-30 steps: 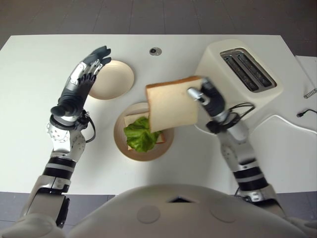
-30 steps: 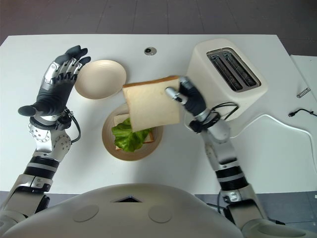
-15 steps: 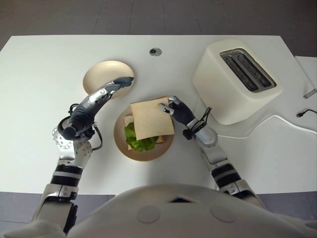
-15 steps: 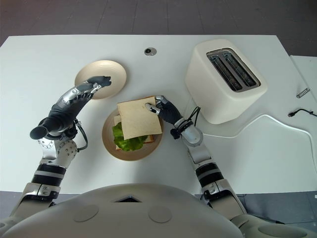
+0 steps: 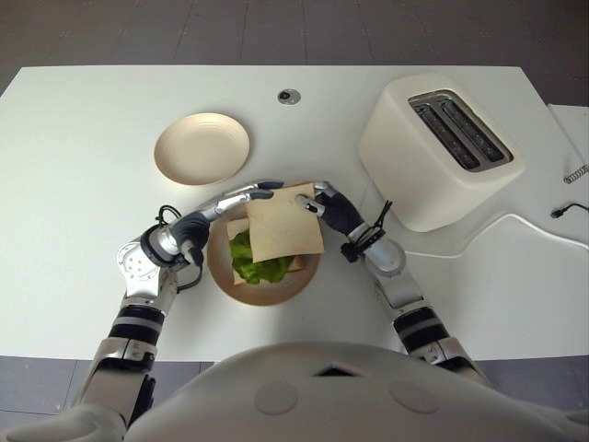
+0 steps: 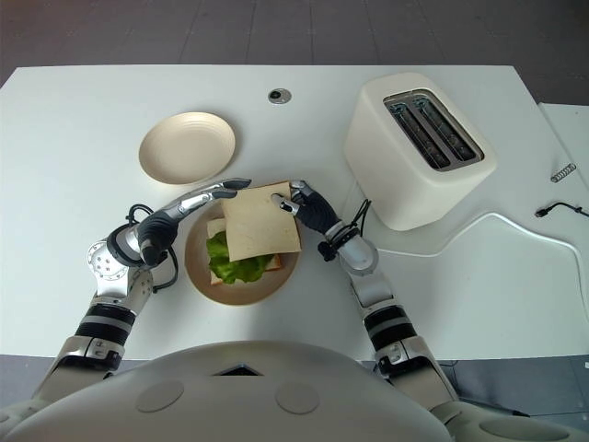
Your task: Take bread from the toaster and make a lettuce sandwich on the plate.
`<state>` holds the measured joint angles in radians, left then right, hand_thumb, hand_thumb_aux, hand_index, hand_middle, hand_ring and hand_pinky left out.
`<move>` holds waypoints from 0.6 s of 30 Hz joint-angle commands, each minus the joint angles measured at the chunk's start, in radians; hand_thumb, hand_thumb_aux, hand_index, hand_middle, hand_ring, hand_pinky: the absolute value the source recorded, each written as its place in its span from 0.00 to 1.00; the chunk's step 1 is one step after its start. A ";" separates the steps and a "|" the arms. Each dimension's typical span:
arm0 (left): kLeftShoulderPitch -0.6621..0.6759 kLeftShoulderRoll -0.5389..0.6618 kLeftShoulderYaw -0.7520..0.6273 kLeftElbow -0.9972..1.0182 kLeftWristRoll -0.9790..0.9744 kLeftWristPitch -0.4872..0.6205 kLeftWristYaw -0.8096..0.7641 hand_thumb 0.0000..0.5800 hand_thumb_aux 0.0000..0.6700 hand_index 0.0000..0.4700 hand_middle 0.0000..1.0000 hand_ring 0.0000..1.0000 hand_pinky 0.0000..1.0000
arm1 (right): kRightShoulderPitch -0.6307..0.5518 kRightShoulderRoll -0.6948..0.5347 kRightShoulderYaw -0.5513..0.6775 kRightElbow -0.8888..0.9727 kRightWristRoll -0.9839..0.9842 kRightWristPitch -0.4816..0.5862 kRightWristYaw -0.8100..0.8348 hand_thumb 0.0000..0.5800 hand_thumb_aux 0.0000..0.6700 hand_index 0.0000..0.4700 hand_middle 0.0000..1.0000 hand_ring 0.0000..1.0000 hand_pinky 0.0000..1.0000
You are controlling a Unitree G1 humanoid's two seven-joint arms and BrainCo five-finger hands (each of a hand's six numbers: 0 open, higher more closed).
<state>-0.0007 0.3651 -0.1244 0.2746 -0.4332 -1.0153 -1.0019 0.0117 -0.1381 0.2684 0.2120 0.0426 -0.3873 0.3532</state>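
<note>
Bread slice (image 5: 283,221): lying over the lettuce (image 5: 258,269) on the plate (image 5: 217,276), capping the sandwich.
Right robot hand (image 5: 333,208): gripping the slice's far right corner, likely aligning it.
Left robot hand (image 5: 225,200): resting open and empty at the far left corner, likely steadying it.

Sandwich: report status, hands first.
Right hand gripping top slice at its corner. Left hand open, at slice's opposite corner. Slice over lettuce on plate. Toaster, second plate stand apart.
</note>
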 commanded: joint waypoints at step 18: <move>0.060 0.025 -0.033 -0.090 -0.108 0.062 -0.156 0.00 0.00 0.00 0.00 0.00 0.00 | 0.069 0.014 0.096 -0.026 -0.211 -0.005 -0.074 1.00 1.00 1.00 1.00 1.00 1.00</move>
<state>0.0471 0.3803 -0.1447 0.1745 -0.5656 -0.9481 -1.1373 0.0843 -0.1242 0.3460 0.1345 -0.1055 -0.3837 0.3041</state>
